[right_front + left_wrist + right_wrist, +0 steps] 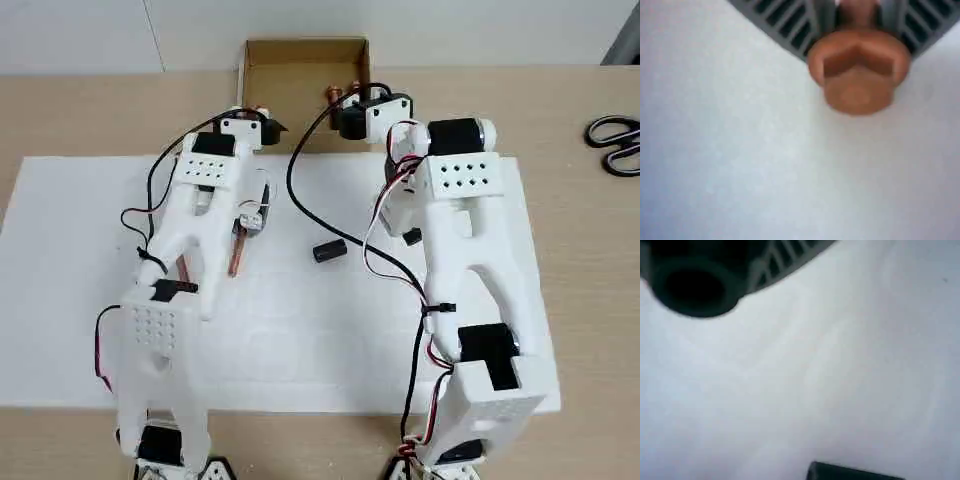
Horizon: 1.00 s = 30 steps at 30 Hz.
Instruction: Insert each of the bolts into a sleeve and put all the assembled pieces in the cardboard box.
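The elbows of both arms are leaning over the front of the cardboard box [300, 70], so I am getting just a partial look inside. Something copper-coloured [336, 95] is sticking up by its near wall, half covered by an arm, and I cannot tell whether it is a bare bolt or an assembled piece.

The left end effector [244, 224] is clamping a copper bolt [236, 252] just above the white sheet [80, 300] that is covering the counter [80, 110]. In the left wrist view the bolt's hexagonal head [857, 75] is facing the camera, its shank is squeezed between the grey ribbed fingers [785, 20], and the rest of it is running out of frame.

The right end effector [404, 230] is tucked under its own arm, closed around a black sleeve [695, 287] whose open bore is pointing at the wrist camera.

A second sleeve [329, 250] is lying on its side on the sheet between the two arms, apart from both. It is cut off at the edge of the right wrist view.

A pair of scissors [608, 140] is sitting on the counter far to the right, partly out of frame.
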Motion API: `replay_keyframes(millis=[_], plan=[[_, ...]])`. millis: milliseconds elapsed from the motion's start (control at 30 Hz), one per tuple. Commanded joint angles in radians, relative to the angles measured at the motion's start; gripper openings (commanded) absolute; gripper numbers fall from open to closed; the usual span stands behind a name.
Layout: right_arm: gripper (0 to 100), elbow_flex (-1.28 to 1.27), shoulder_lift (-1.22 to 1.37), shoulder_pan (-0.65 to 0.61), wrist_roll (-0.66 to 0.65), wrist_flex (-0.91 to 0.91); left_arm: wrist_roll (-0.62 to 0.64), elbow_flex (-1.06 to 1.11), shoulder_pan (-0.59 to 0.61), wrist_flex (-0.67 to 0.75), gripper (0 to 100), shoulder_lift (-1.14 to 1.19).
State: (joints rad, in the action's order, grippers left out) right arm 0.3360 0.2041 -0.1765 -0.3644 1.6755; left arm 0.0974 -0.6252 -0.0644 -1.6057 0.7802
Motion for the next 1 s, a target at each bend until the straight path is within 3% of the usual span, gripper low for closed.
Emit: replay_keyframes(millis=[0, 167, 333, 667, 967], plan=[[0.3, 0.003, -0.059, 0.007, 0.009, -0.001, -0.008, -0.165, 0.006, -0.084, 1, -0.011], [0.3, 0.009, -0.068, 0.007, 0.009, -0.001, 0.0, -0.349, 0.006, -0.149, 1, -0.014], [0.3, 0.029, -0.088, 0.012, 0.005, -0.001, 0.028, -0.338, 0.014, -0.149, 1, -0.138], [0.3, 0.048, -0.524, 0.01, 0.005, -0.001, 0.048, -0.077, -0.011, -0.147, 1, -0.647], [0.3, -0.051, -0.998, 0.01, 0.005, 0.001, 0.052, 0.285, -0.189, -0.137, 1, -1.172]])
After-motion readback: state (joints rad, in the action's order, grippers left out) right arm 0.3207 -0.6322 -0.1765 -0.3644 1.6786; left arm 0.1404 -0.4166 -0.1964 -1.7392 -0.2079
